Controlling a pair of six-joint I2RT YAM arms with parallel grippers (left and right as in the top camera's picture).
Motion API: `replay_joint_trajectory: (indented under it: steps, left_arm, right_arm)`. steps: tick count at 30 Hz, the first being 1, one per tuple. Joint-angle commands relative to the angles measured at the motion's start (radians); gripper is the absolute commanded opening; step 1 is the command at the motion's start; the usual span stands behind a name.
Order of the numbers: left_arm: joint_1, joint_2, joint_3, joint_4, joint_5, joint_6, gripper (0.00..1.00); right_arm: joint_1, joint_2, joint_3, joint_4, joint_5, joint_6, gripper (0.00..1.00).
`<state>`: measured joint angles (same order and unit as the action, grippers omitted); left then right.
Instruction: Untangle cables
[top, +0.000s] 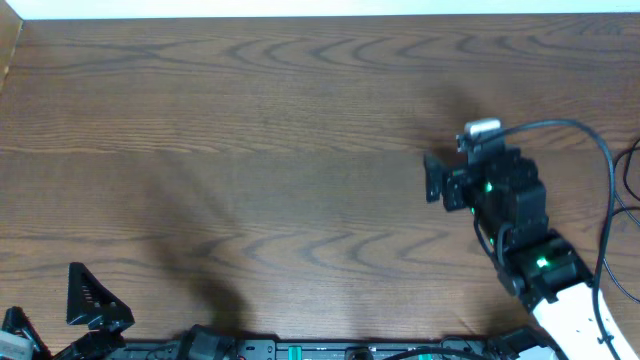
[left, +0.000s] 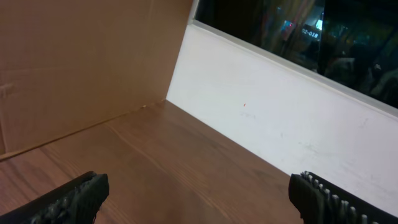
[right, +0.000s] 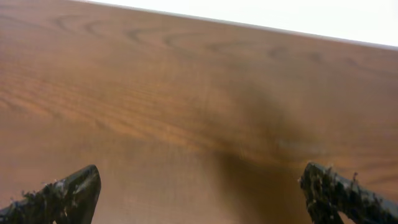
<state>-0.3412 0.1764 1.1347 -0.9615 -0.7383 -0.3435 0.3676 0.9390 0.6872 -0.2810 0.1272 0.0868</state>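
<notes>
Only the overhead view takes in both arms. The right gripper (top: 432, 180) hangs over the counter (top: 250, 150) with its jaws spread and nothing between them. Bare wood runs wide ahead of it and to both sides. Behind it, at the frame's right edge, run a few thin dark lines, possibly the cables (top: 627, 175), though they are cut off and too fine to be sure.

The left gripper (top: 50, 315) sits at the near edge, also spread and empty. Its wrist view shows the counter's corner: a cardboard panel (left: 74, 62) to the gripper's (left: 199, 205) left meets a white wall (left: 261, 112) ahead.

From its own wrist view, the right gripper (right: 199, 199) faces open wood up to a white edge (right: 280, 15).
</notes>
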Motion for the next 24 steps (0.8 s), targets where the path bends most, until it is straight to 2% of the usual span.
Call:
replay_joint_trajectory:
  steps: [1,24]
  left_arm:
    - [0.004,-0.002,-0.003,-0.003,-0.006,-0.01,0.98]
    - [0.004,-0.002,-0.003,-0.173,-0.006,-0.01,0.98]
  right_arm:
    - [-0.015,-0.038,-0.063,0.013,-0.018,0.029,0.99]
    - [-0.015,-0.045,-0.082,0.017,-0.018,0.029,0.99]
